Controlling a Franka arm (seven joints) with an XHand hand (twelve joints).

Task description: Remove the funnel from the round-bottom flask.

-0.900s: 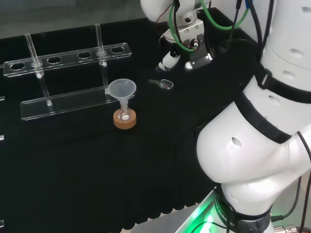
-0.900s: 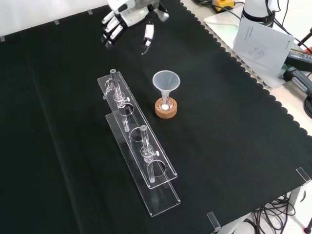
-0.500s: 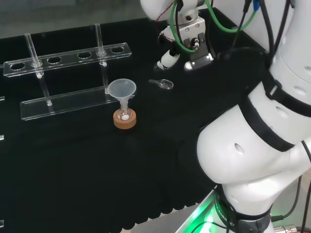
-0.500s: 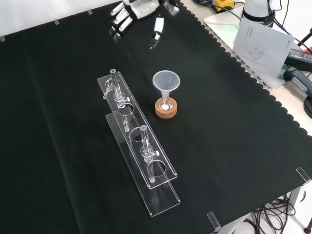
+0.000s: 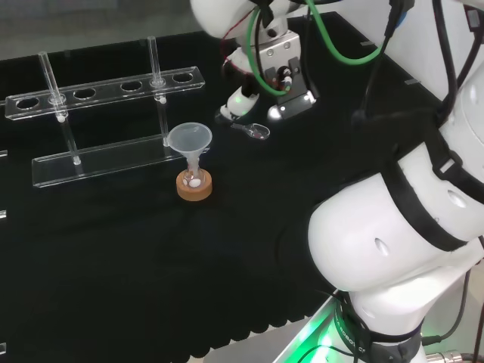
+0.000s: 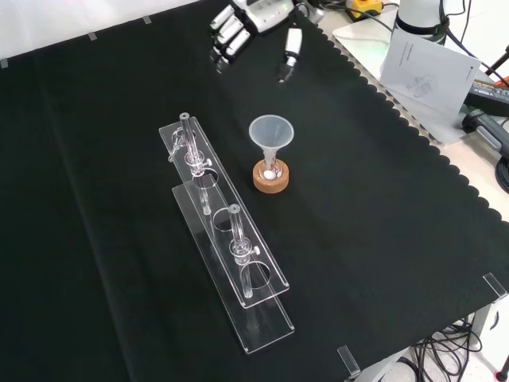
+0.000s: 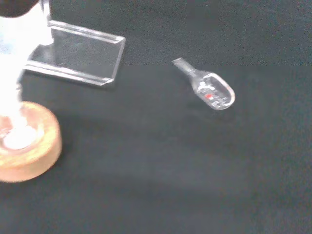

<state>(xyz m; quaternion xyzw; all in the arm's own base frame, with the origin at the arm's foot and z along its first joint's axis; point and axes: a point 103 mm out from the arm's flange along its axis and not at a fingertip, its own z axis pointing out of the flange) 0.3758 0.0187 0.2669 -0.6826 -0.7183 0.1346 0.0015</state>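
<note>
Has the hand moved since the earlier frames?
Yes. In the front view the hand has shifted rightward, now roughly in line with the funnel instead of left of it; its fingers are open.

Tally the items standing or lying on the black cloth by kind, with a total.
Funnel: 1
Round-bottom flask: 1
Cork ring stand: 1
Clear tube rack: 1
Upright tubes in the rack, one toward each end: 2
Small clear scoop: 1
Total: 7

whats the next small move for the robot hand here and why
Probably bring the robot hand down toward the funnel: in the front view it hangs open apart from it, and the funnel sits untouched in the flask on its cork ring.
</note>
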